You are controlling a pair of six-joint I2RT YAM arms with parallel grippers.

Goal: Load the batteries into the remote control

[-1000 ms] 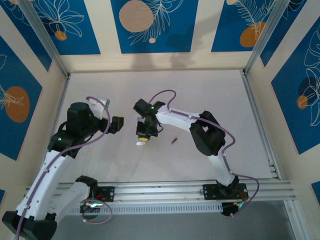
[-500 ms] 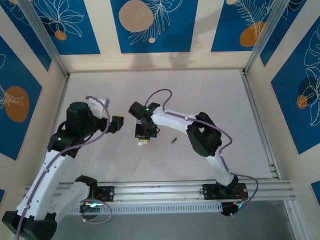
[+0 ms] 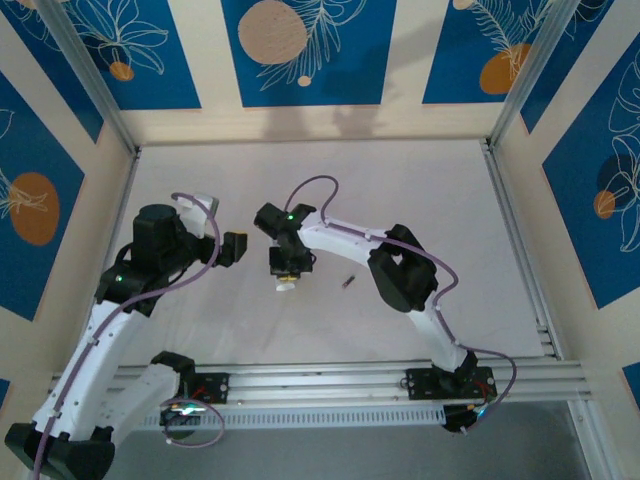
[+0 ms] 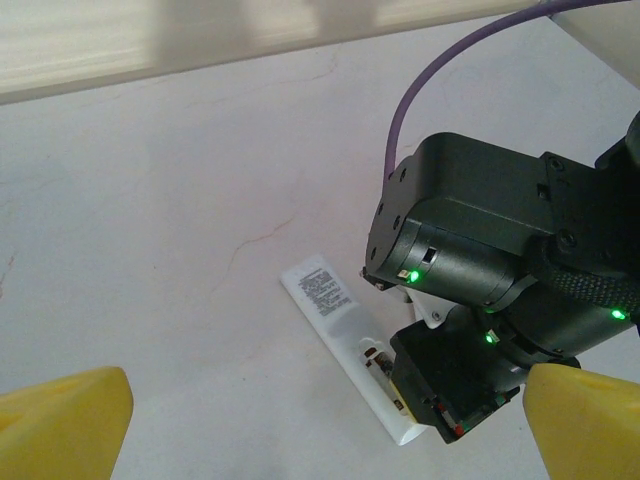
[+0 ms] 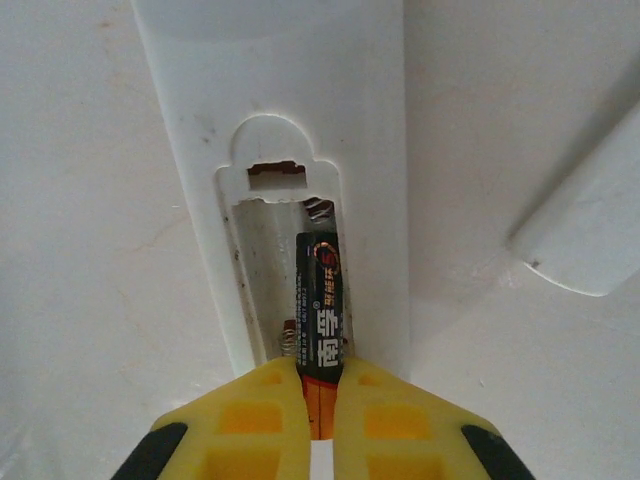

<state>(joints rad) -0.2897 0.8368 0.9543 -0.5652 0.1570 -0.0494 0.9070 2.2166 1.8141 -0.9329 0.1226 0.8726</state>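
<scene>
As right gripper (image 5: 320, 378) edged left, battery (image 5: 322, 300) clamped

We look down from above and behind the arm bases (image 3: 445, 383) onto the whole tabletop (image 3: 420, 190), far enough back to catch the patterned walls (image 3: 310, 50) too. Our left wrist camera faces obliquely across the tabletop, between the yellow fingertips (image 4: 60, 425) of the left hand (image 4: 325, 430), toward the right hand (image 4: 420, 400) over the remote control (image 4: 335, 320), at middling range. Our right wrist camera points straight down, very near, past its own fingertips into the remote control's open bay (image 5: 262, 250), where a battery (image 5: 322, 300) lies. All three views share that remote control.
</scene>
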